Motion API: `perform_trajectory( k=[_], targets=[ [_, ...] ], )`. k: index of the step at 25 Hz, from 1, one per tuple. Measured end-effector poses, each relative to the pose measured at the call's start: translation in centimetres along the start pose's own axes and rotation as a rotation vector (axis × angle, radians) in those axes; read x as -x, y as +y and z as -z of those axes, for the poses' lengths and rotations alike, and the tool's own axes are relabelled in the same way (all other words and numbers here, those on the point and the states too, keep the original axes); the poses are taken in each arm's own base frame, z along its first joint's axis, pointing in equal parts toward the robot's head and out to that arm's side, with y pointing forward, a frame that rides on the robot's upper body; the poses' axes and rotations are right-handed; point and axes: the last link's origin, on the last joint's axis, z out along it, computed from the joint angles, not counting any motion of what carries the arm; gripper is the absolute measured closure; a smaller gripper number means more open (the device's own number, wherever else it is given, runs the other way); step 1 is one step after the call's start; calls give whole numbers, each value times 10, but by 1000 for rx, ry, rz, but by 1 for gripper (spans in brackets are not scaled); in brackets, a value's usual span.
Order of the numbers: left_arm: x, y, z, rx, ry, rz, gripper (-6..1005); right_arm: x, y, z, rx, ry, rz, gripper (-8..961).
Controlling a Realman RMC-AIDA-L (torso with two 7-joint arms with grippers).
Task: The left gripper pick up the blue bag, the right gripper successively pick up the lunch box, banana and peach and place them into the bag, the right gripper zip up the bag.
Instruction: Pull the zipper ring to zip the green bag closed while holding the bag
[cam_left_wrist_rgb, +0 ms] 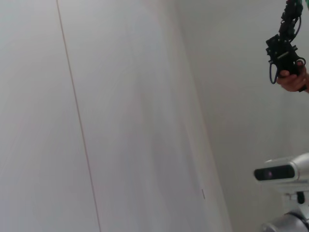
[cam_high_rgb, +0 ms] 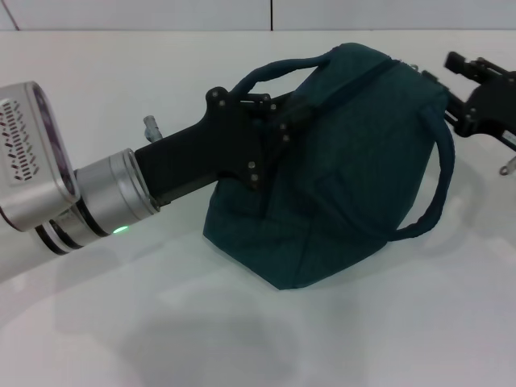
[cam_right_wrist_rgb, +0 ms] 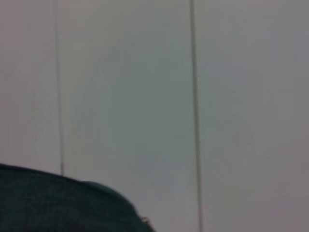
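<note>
In the head view the left arm's silver wrist came in from the left edge, a small green light lit on its underside, and its black left gripper [cam_high_rgb: 270,121] reached across to the upper left side of the blue bag [cam_high_rgb: 347,177], pressed against the fabric just beneath one of the carry handles [cam_high_rgb: 278,71]. The gripper appeared clamped on the cloth there, though its fingertips were largely buried in the folds. The bag, a dark teal-blue, sat on the white worktop [cam_high_rgb: 242,339] near the middle of the view, bulging and leaning toward the right, its base touching the surface and its top seam running up toward the right. A second handle [cam_high_rgb: 439,181] looped down along the bag's right side. At the far right, the black right gripper [cam_high_rgb: 476,97] stood just beside the bag's upper right corner; I could not tell whether its fingers were apart or together, nor whether they touched the bag. The left wrist view showed pale wall panels, with a dark device held in a person's hand [cam_left_wrist_rgb: 292,79] at the upper right and a silver camera unit at the lower right. The right wrist view showed a curved patch of the bag's fabric [cam_right_wrist_rgb: 58,203] against a pale panelled wall.
</note>
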Motion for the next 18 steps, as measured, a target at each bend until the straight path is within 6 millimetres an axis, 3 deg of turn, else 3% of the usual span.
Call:
perform_trajectory(
  k=[6, 18],
  targets=[
    [0, 1, -2, 10, 4, -1, 953, -1, 9, -18, 60, 43, 32, 473],
    [-3, 6, -2, 39, 24, 0, 952, 0, 39, -28, 200, 48, 72, 473]
  ],
)
